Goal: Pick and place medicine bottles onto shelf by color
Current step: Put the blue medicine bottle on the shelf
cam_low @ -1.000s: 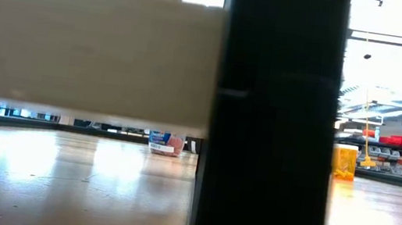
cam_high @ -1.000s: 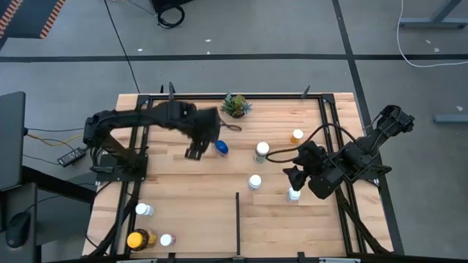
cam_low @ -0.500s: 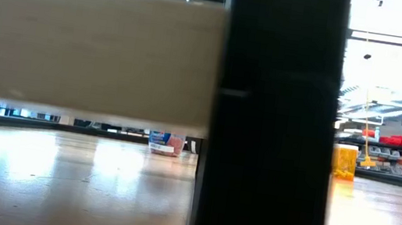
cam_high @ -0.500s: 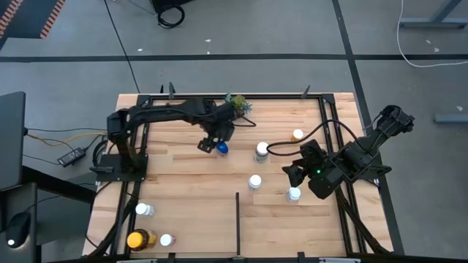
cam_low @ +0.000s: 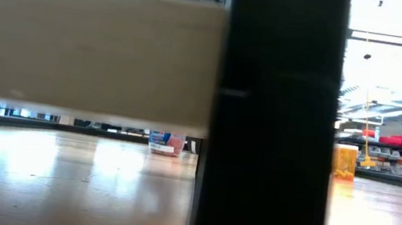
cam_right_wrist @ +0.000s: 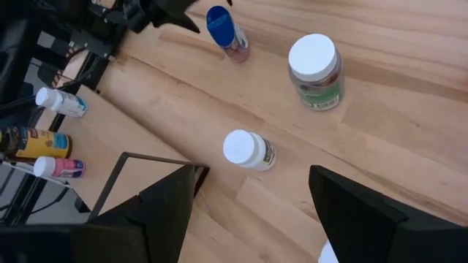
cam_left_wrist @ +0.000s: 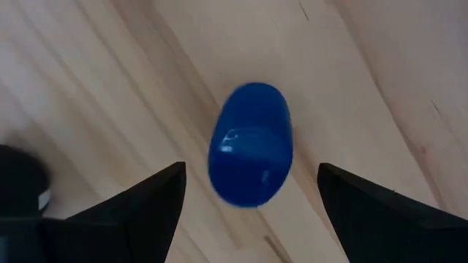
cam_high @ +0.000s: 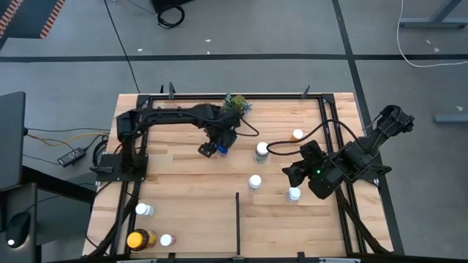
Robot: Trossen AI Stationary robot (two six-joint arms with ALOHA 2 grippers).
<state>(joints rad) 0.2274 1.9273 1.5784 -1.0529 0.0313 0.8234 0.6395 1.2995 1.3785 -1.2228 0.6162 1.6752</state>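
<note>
Directly above the blue-capped round medicine bottle (cam_left_wrist: 250, 145), standing mid-shelf near the green plant (cam_high: 235, 104), left gripper (cam_left_wrist: 248, 191) hangs open; an off-centre descent could tip it.

Eight medicine bottles stand upright on the light-wood shelf (cam_high: 190, 197), a plank top edged by thin black rails with a short black divider bar (cam_high: 238, 219) at the near edge. The blue-capped bottle (cam_high: 222, 148) stands toward the far side, an orange bottle (cam_high: 297, 135) further right. Three white-capped bottles (cam_high: 261, 150) (cam_high: 254, 182) (cam_high: 294, 193) sit mid-shelf. At the near left corner cluster a white bottle (cam_high: 144, 210), a yellow-lidded amber one (cam_high: 137, 239) and a pinkish one (cam_high: 167, 239)
</note>
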